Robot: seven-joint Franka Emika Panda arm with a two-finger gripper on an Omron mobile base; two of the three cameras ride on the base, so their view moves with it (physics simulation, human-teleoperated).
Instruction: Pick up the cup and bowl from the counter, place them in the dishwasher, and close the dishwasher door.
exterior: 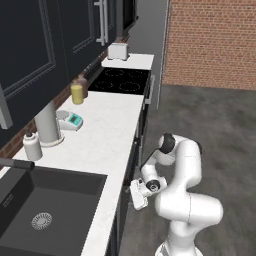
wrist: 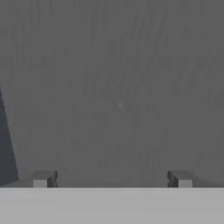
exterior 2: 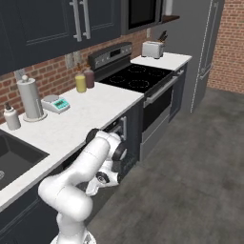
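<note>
My gripper [exterior: 136,201] hangs low beside the dark fronts under the counter [exterior: 107,131], with the arm folded tightly above it. It points at a smooth grey panel under the counter, and its two fingertips [wrist: 42,179] stand far apart with nothing between them, so it is open. In the right base view the gripper [exterior 2: 94,187] sits just in front of the dark panel under the counter [exterior 2: 90,114], left of the stove. A dark upright panel edge [wrist: 6,144] shows at the left of the hand view. The cup and the bowl are out of view. I cannot tell which dark front is the dishwasher door.
On the counter stand a paper towel roll [exterior: 47,124], a white soap bottle [exterior: 31,146], a small scale [exterior: 71,120], a yellow bottle [exterior: 76,93] and a brown bottle [exterior 2: 88,77]. The black sink [exterior: 42,210] lies left, the stove [exterior 2: 138,76] and toaster [exterior 2: 152,48] right. Open floor [exterior 2: 190,167] lies behind the arm.
</note>
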